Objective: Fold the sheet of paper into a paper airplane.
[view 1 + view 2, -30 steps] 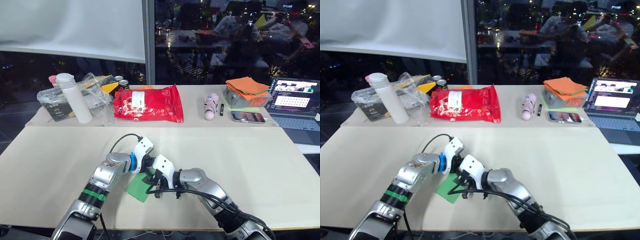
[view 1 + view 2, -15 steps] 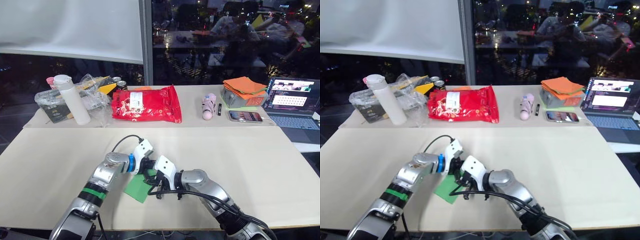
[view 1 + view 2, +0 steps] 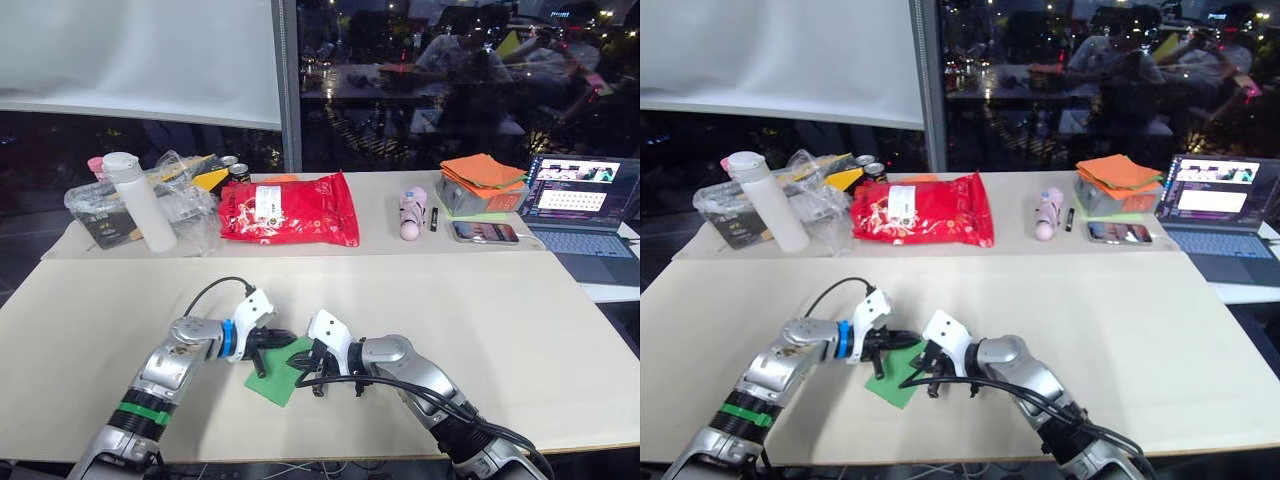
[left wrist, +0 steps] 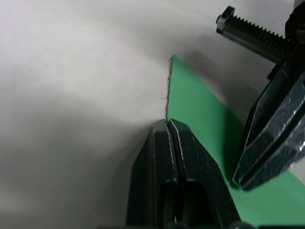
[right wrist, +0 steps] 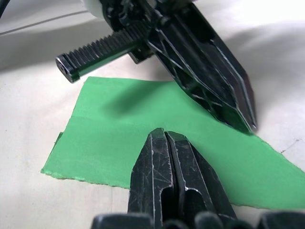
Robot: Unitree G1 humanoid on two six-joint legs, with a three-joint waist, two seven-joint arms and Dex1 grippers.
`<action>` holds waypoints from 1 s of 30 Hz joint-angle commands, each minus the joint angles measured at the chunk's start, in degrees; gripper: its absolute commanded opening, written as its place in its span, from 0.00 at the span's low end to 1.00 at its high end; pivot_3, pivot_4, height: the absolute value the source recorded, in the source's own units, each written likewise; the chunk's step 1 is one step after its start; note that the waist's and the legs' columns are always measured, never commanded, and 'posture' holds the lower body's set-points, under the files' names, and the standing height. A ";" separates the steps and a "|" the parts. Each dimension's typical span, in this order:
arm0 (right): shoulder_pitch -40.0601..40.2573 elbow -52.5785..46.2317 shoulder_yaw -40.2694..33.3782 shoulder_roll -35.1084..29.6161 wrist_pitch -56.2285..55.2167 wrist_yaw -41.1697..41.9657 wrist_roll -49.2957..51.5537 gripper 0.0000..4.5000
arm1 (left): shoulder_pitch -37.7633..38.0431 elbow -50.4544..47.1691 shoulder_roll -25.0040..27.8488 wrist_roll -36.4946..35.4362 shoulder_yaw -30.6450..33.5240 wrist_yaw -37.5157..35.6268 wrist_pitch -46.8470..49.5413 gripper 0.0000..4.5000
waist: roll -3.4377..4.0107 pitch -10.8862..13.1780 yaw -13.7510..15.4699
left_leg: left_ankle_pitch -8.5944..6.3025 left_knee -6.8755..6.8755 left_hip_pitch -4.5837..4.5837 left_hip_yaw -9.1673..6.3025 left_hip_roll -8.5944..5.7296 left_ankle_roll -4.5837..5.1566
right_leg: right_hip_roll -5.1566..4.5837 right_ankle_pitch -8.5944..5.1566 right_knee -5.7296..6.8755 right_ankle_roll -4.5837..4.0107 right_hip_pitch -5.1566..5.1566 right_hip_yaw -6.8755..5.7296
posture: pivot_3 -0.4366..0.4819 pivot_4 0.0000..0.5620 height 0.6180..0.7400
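- Sheet of paper [image 3: 283,372]: green, folded narrow, lying flat on the near desk [image 3: 520,330], well in front of the red bag [image 3: 290,210]. One edge ragged, another creased.
- Left gripper [image 3: 268,353]: fingers together, nothing between them. Tips at the paper's edge on the side away from the right gripper, low over the desk; contact with the paper not clear.
- Right gripper [image 3: 309,378]: fingers together, gripping nothing, tips down on or just above the green surface, near its middle.
- Both grippers crowded over the one small sheet, close to each other.
- Stage, by judgement: mid-fold, with no pointed nose visible; much folding left.
- Risk: sheet sliding on the smooth desk under a sideways push, leaving the crease crooked.
- Risk: ragged edge tearing further if snagged by a fingertip.
- Risk: fingers knocking together in so tight a space, shifting the paper off line.
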 commanded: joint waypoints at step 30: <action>-1.30 -12.97 -9.42 -18.69 3.45 6.67 0.61 0.00 | 10.36 -11.20 9.11 -12.36 8.40 -4.91 10.78 0.01 | -0.16 0.28 0.75 | -0.01 -0.12 -0.36 0.01 0.04 0.00 | -0.01 -0.08 -0.09 -0.14 -0.34 -0.03 | 0.48 0.27 0.93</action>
